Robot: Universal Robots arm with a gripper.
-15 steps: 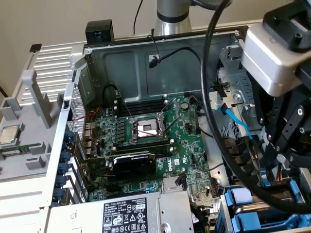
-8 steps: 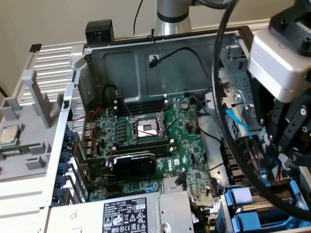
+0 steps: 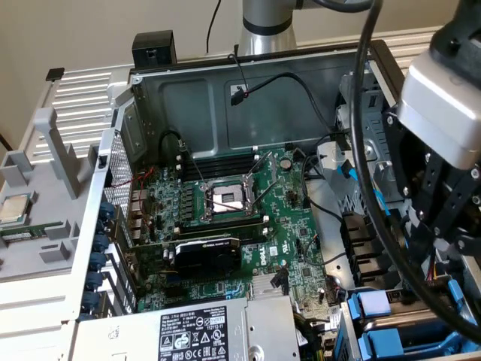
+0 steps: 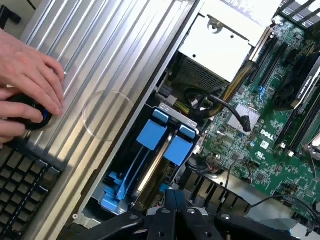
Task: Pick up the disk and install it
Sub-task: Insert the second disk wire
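My gripper [image 4: 176, 201] is shut with nothing between its black fingers. It hangs just above the drive bay at the corner of the open computer case. Two blue carrier fronts [image 4: 152, 132] [image 4: 180, 146] stand side by side in that bay, with a thin metal edge between them. The disk's silver body and label are hidden, and I cannot tell which carrier holds it. In the exterior view the gripper [image 3: 449, 229] hangs at the right, over the blue carriers [image 3: 376, 331] at the lower right.
The green motherboard [image 3: 240, 203] fills the case floor, and the grey power-supply box [image 3: 203, 331] sits beside the bay. A thick black cable [image 3: 368, 150] hangs beside the gripper. A person's hand [image 4: 30, 80] rests on a black knob by a keyboard [image 4: 25, 175], next to the ribbed silver panel [image 4: 100, 75].
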